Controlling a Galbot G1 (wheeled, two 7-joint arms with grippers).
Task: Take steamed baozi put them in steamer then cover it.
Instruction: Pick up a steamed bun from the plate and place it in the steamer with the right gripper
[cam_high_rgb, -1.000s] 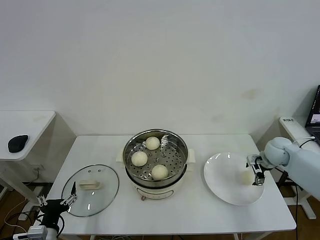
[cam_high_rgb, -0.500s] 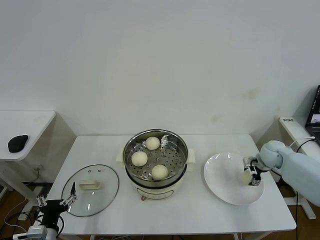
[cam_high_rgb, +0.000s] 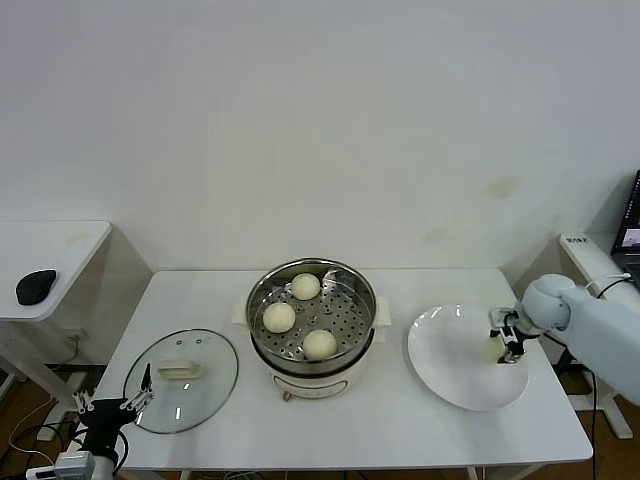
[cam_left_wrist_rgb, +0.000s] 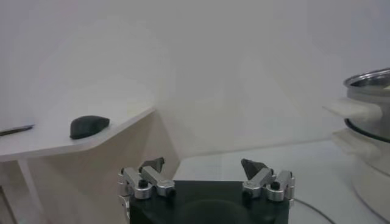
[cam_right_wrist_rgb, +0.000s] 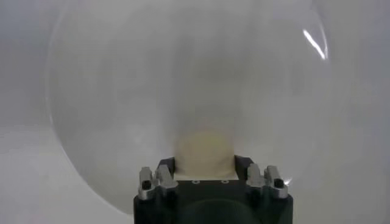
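Three steamed baozi (cam_high_rgb: 305, 286) (cam_high_rgb: 279, 317) (cam_high_rgb: 319, 344) rest on the perforated tray of the steamer (cam_high_rgb: 258, 300) at the table's middle. A further baozi (cam_high_rgb: 492, 349) is on the white plate (cam_high_rgb: 445, 355) on the right, and my right gripper (cam_high_rgb: 504, 344) is shut on it. The right wrist view shows this baozi (cam_right_wrist_rgb: 204, 149) pinched between the right gripper's (cam_right_wrist_rgb: 204, 167) jaws on the plate (cam_right_wrist_rgb: 122, 91). The glass cover (cam_high_rgb: 205, 385) lies flat on the table to the left. My left gripper (cam_high_rgb: 140, 393) hangs open by the cover's near edge, holding nothing.
A side table at far left carries a black mouse (cam_high_rgb: 36, 286), also visible in the left wrist view as the mouse (cam_left_wrist_rgb: 89, 125). The steamer's side (cam_left_wrist_rgb: 368, 91) shows at that view's edge. Another desk stands past the table's right end.
My right gripper has closed around the baozi on the plate and stayed almost in place. The left arm has not moved.
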